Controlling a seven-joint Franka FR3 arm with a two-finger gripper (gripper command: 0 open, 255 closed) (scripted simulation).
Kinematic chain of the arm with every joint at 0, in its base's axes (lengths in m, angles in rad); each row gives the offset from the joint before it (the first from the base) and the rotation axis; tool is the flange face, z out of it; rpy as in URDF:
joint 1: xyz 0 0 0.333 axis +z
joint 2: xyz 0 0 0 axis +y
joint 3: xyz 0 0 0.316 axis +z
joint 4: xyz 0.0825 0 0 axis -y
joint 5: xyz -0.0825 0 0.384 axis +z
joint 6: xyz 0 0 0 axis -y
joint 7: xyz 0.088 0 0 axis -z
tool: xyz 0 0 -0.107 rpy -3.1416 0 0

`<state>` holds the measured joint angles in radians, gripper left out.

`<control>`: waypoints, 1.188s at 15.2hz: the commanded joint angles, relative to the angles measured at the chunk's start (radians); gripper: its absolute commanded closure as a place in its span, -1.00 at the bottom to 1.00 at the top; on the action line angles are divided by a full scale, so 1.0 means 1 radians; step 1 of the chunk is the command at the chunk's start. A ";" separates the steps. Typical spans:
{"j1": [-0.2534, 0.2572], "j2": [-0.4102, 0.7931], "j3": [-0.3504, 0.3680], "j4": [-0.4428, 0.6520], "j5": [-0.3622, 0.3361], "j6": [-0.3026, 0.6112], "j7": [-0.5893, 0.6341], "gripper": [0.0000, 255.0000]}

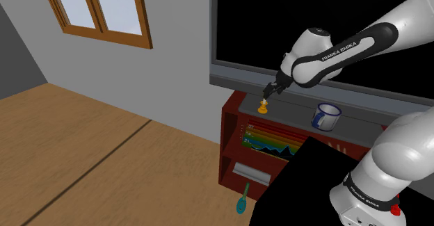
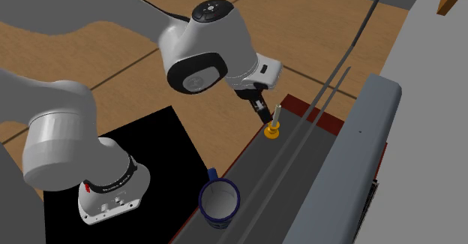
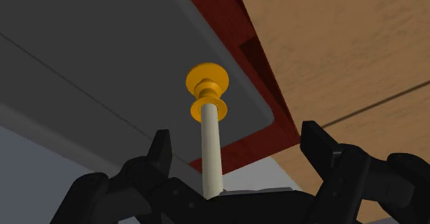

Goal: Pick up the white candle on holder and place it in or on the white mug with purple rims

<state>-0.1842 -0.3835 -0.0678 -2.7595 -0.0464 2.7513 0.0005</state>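
Jaws: open, one on each side of the upper end of the white candle [image 3: 211, 150], neither one touching it in the wrist view. Nothing gripped.

Candle: slim, off-white, upright in an orange holder [image 3: 208, 85]. The holder sits on the grey top [image 1: 292, 110] of a red shelf unit [image 1: 233, 138], near the end of the top at the shoulder view's left and close to the front edge. In the wrist view the holder lies just inside the rounded corner of the top. The candle's upper end reaches back to the base of the jaws; whether it touches there, I cannot tell.

Mug [image 1: 325, 116]: white, dark blue-purple rim and handle, upright, mouth up. It stands on the same grey top, well apart from the candle, toward the end at the shoulder view's right.

Arm [image 1: 348, 51]: white, lettered FRANKA EMIKA, reaching from the black stand [image 1: 306, 176] over the shelf unit, wrist angled down at the candle.

Surroundings: a coloured chart [image 1: 271, 142] on the upper shelf and a grey flat object [image 1: 250, 172] on the shelf below. A teal utensil [image 1: 241, 200] lies on the wooden floor [image 1: 104, 155] before the unit. A wood-framed window [image 1: 97, 9] is in the grey wall. A black area [image 1: 292, 9] sits above the grey ledge behind the unit.
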 commanded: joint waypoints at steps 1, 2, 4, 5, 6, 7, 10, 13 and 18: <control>-0.017 0.091 -0.015 0.012 -0.007 0.133 -0.003 -1.00; -0.018 0.097 -0.016 0.014 -0.007 0.141 -0.004 -1.00; -0.015 0.136 -0.019 0.020 -0.004 0.174 -0.006 -1.00; -0.013 0.155 -0.020 0.023 -0.001 0.189 -0.007 -1.00; -0.011 0.174 -0.022 0.027 0.001 0.205 -0.009 -1.00; -0.009 0.194 -0.024 0.031 0.004 0.221 -0.011 -1.00; -0.002 0.244 -0.029 0.042 0.014 0.259 -0.018 -1.00; -0.002 0.244 -0.029 0.042 0.014 0.259 -0.018 -1.00; -0.002 0.244 -0.029 0.042 0.014 0.259 -0.018 1.00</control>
<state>-0.1864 -0.1395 -0.0967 -2.7173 -0.0324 3.0104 -0.0176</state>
